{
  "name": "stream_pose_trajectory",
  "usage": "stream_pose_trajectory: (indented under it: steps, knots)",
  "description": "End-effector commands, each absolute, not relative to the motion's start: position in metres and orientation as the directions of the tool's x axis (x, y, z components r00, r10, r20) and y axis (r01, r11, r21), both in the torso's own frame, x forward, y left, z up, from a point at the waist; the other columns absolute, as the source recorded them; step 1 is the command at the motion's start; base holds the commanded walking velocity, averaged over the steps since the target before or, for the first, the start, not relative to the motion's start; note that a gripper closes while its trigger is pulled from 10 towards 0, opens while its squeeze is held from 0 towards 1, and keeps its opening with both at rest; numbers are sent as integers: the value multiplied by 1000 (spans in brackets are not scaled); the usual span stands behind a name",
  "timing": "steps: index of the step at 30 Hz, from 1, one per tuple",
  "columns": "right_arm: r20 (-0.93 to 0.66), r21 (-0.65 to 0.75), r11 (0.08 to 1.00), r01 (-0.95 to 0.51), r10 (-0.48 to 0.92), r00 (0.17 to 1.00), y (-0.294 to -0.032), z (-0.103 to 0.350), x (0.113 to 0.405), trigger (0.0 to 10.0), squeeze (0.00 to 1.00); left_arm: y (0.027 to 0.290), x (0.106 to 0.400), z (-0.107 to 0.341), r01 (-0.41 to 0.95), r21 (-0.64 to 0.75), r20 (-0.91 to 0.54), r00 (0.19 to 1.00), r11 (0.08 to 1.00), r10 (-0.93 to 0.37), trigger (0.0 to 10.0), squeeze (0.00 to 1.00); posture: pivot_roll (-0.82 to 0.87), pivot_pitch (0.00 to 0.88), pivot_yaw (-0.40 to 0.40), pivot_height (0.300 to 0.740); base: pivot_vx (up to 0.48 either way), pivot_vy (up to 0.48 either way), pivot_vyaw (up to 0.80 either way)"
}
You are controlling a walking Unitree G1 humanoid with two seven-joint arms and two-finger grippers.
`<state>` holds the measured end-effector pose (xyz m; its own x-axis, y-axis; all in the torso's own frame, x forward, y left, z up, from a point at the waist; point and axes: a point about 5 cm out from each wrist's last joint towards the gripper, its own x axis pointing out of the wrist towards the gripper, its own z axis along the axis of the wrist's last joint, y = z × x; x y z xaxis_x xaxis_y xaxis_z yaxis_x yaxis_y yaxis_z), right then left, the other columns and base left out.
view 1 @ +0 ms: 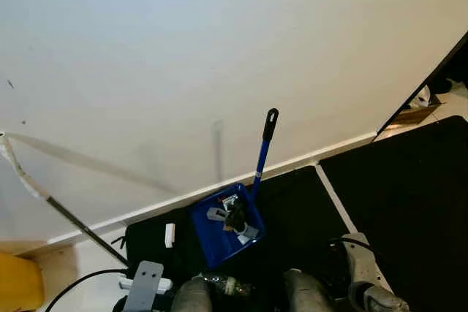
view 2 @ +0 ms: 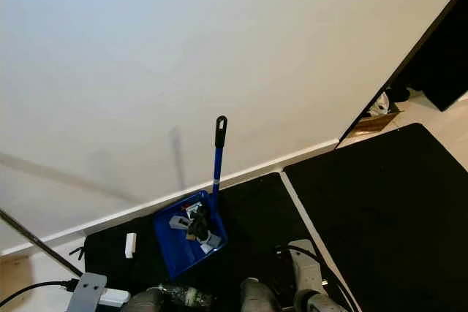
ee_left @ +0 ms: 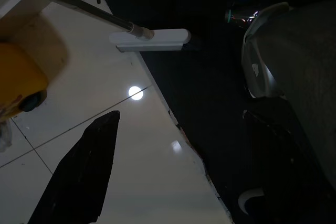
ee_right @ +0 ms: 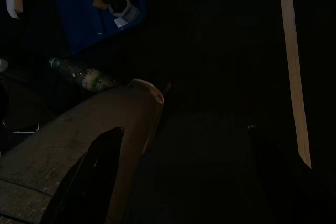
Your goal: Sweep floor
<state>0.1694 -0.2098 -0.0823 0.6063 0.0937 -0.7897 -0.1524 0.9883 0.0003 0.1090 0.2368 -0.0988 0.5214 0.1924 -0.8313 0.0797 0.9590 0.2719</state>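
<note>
You have the blue dustpan (view 1: 223,228) full of scraps on the black mat (view 1: 300,210), near its edge along the wall (view 1: 219,56), handle upright. The broom (ee_left: 149,39) lies across the mat's left edge. Both arms hang idle; both grippers' fingers stand open.

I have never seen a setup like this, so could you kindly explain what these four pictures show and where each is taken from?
The two bright pictures come from a stereo camera on a humanoid robot's head, looking down at the floor before a white wall. A blue dustpan with an upright handle sits on a black mat, holding scraps of litter. A plastic bottle lies near the robot's legs, and a long pole with a white flat head leans in on the robot's left. The two dark pictures come from wrist cameras, each looking along its gripper's black fingers: left gripper, right gripper. Both arms hang idle, fingers apart, holding nothing.
</note>
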Motion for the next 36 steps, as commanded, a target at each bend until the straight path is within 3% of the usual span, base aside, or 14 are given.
stream_pose_trajectory:
  steps: [1, 36]
  knots:
    - [-805, 3, 992, -128, 78, 588, -213, -85, 164, 10000, 0, 234, 101, -102, 80, 263, -848, 495, 962, 190, 10000, 0, 17, 132, -37, 740, 0, 0, 0]
    - [-807, 6, 990, -143, 90, 584, -212, -85, 164, 10000, 0, 234, 98, -103, 82, 271, -849, 489, 959, 198, 10000, 0, 35, 97, -49, 740, 0, 0, 0]
